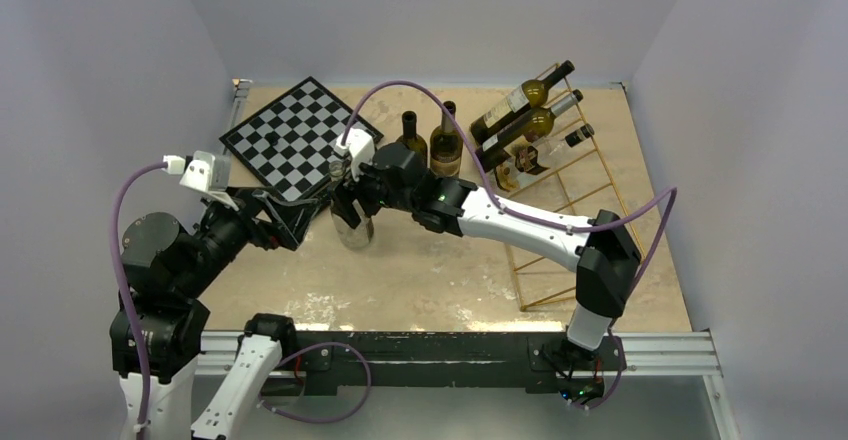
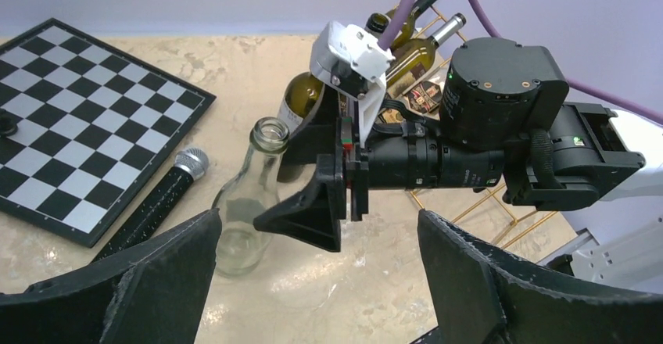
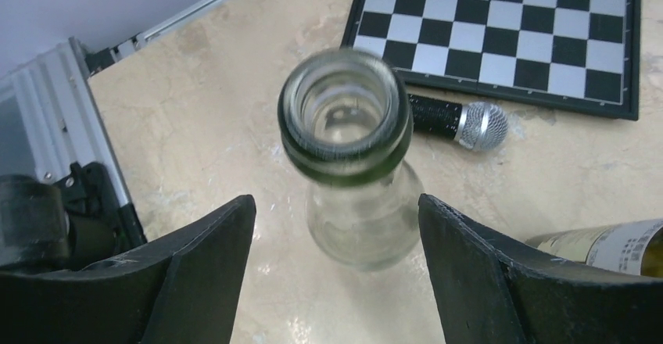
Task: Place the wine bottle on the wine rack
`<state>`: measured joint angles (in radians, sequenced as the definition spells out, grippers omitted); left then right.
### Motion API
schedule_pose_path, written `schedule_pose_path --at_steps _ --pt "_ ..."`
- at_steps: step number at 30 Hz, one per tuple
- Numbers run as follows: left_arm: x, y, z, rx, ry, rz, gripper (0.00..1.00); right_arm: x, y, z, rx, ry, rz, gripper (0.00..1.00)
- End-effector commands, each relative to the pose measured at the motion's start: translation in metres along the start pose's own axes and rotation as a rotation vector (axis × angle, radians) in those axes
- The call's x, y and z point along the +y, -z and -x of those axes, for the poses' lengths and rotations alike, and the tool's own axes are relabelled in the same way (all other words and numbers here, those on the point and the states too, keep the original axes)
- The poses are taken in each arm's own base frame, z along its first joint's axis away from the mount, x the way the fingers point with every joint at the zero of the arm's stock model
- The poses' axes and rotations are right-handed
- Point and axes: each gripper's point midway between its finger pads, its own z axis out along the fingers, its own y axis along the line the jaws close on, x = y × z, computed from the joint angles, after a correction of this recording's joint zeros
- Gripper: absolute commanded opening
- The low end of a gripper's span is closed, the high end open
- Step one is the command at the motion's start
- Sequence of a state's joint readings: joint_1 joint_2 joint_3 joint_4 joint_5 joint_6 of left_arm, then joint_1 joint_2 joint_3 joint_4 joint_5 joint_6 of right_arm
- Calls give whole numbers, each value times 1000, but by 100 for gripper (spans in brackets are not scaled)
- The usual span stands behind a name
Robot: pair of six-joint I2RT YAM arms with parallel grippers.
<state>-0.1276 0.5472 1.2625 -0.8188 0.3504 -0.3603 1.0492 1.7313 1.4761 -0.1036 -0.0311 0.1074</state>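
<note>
The wine bottle (image 3: 344,129), of clear glass, stands upright on the table (image 1: 420,270), a little toward 9 o'clock of its middle in the top view. It is well apart from the wine rack (image 1: 575,197) along the 3 o'clock side. The right gripper (image 3: 336,203) reaches toward it from 3 o'clock with jaws spread wide, one finger toward 6 o'clock and one toward 12 o'clock of the neck. There is a gap on each side, so it grips nothing yet. The left gripper (image 2: 319,219) sits at the bottle's 9 o'clock side, likewise spread and empty. The step in hand looks like the grasp. To do it well, centre the neck between the fingers, move forward below the thick lip, and squeeze evenly. That way the light bottle should not tip toward the microphone (image 3: 457,121) at its 2 o'clock in the right wrist view. The rack's far slots hold three bottles (image 1: 520,105), so the near slots, toward 5 o'clock, look the likely target. The carry should pass clear of the two dark bottles (image 1: 445,150) standing at 1 o'clock.
</note>
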Motion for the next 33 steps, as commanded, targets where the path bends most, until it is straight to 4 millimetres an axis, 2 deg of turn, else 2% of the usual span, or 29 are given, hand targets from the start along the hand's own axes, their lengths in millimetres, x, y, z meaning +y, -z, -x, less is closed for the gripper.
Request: schedule_pose_path --at_steps 1,6,9,15,18,23,24,27,30,33 --pt "-7 -2 -5 14 14 -47 99 -4 -1 62 -189 15 -78 79" --pt "-5 -1 -5 18 -6 -35 99 -20 -9 71 -239 13 -183 82" --pt "-2 5 -2 9 -23 -4 99 -21 -13 72 -245 26 -185 79" --pt "0 33 22 -77 -83 67 98 -15 -14 69 -224 17 -155 52" --pt "3 35 19 -79 -97 81 99 -13 -14 69 -217 24 -149 39" --pt "5 36 13 -83 -92 82 99 -12 -14 67 -175 41 -160 5" --pt "5 36 12 -82 -92 77 99 -13 -10 68 -173 41 -170 0" --pt "3 35 8 -70 -91 59 99 -7 10 79 -170 43 -162 0" --pt "-1 32 3 -47 -83 30 99 -2 41 95 -162 31 -174 0" --pt "-3 28 -1 -31 -78 14 99 -8 76 108 -174 -5 -221 0"
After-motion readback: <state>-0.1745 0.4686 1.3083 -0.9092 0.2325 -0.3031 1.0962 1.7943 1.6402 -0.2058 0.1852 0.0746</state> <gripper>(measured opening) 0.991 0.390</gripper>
